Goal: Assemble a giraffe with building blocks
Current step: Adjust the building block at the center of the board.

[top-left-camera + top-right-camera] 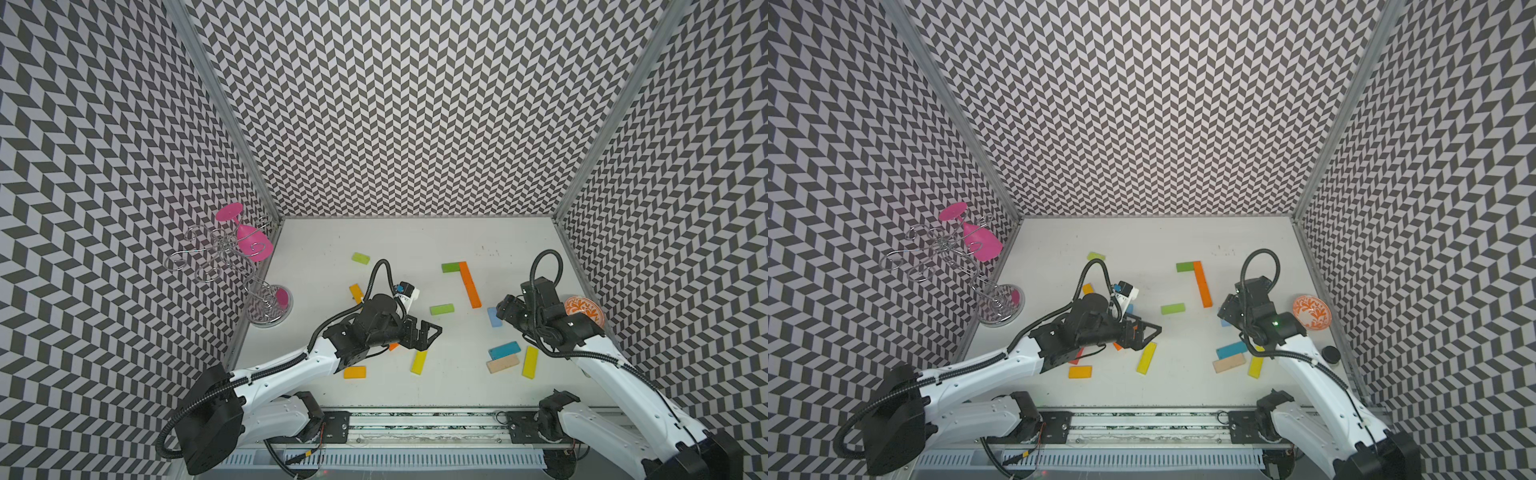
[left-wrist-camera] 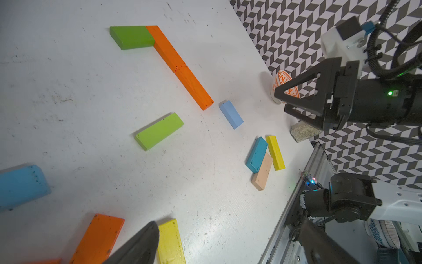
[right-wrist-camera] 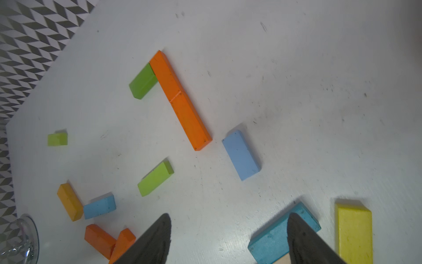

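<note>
A dark green block (image 1: 452, 267) butts against the far end of two orange blocks (image 1: 471, 286) laid end to end, making an L shape, also plain in the left wrist view (image 2: 180, 66) and the right wrist view (image 3: 180, 98). Loose blocks lie around: light green (image 1: 441, 309), light blue (image 1: 493, 318), teal (image 1: 504, 350), beige (image 1: 503, 364), yellow (image 1: 530, 362), another yellow (image 1: 419, 362). My left gripper (image 1: 432, 337) hovers open, holding nothing, over the table by a yellow block. My right gripper (image 1: 503, 309) is open and empty above the light blue block; the teal block (image 3: 274, 240) lies by one finger (image 3: 301, 237).
A wire rack (image 1: 216, 257) with a pink glass (image 1: 249, 243) stands at the left wall, on a clear round base (image 1: 270, 309). An orange-patterned bowl (image 1: 582, 309) sits by the right wall, with a small grain container (image 2: 304, 131) near it. A metal rail (image 1: 415, 419) lines the front edge.
</note>
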You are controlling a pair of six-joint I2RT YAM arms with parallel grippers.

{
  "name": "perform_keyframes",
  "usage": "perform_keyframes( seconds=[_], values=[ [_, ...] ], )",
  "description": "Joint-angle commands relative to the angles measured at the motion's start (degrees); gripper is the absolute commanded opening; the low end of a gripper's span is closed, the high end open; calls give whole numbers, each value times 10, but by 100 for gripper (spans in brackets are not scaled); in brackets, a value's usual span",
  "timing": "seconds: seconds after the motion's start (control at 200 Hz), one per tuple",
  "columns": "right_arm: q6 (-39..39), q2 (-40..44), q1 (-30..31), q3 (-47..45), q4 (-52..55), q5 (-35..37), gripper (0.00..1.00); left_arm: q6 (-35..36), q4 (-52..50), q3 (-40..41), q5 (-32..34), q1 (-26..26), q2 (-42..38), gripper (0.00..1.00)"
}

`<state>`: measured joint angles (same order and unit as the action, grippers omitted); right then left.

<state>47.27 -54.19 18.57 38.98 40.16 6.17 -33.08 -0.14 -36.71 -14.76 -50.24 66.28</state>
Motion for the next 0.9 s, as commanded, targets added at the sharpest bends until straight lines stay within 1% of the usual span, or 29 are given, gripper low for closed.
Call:
perform_keyframes(
  seconds=[0.0,0.13,0.22,0.386,0.471,0.671,0.806,0.896],
  values=[
    [40,4,-2,-28,-35,7,78,-8,2,7,8,-7,-7,98],
    [15,-27,-2,-52,-71,2,78,-8,2,10,8,-7,-5,98],
    [-8,-67,-2,-53,-96,-7,79,-7,0,8,9,-7,-5,98],
    [-79,-174,-2,-20,-118,-35,81,-4,-6,4,12,-7,-6,98],
    [-99,-219,-2,1,-117,-28,82,-1,-8,1,14,-7,-6,98],
    [-106,-253,-2,31,-119,21,83,4,-17,-6,19,-7,-8,98],
    [-109,-283,-2,44,-123,31,83,5,-16,-4,21,-7,-5,98],
    [-111,-305,-3,52,-131,32,81,4,-14,-4,20,-7,-3,98]
  ],
)
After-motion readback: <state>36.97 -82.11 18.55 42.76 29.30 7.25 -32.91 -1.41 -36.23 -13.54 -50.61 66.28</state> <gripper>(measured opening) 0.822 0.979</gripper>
